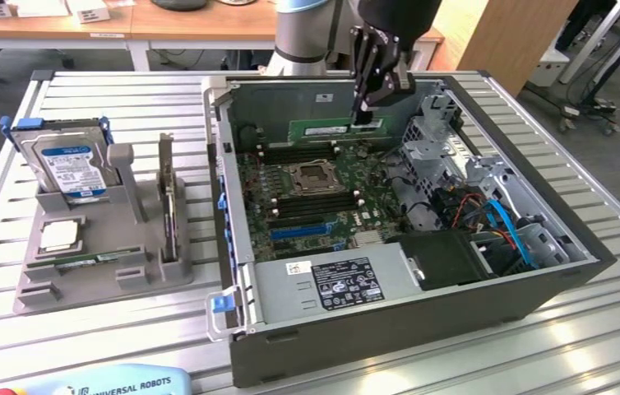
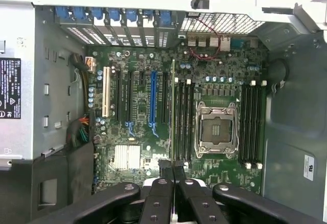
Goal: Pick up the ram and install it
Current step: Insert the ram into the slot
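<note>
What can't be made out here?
Gripped end of the ram: exterior view, the jaws cover it.
The ram's faces: wrist view, seen edge-on.
Bottom of the hard drive: exterior view, the gray holder hides it.
Text on the power supply label: exterior view, too small.

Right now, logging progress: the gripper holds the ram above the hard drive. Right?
No. The gripper holds the ram above the motherboard inside the case, not above the hard drive; the exterior view shows it.
</note>
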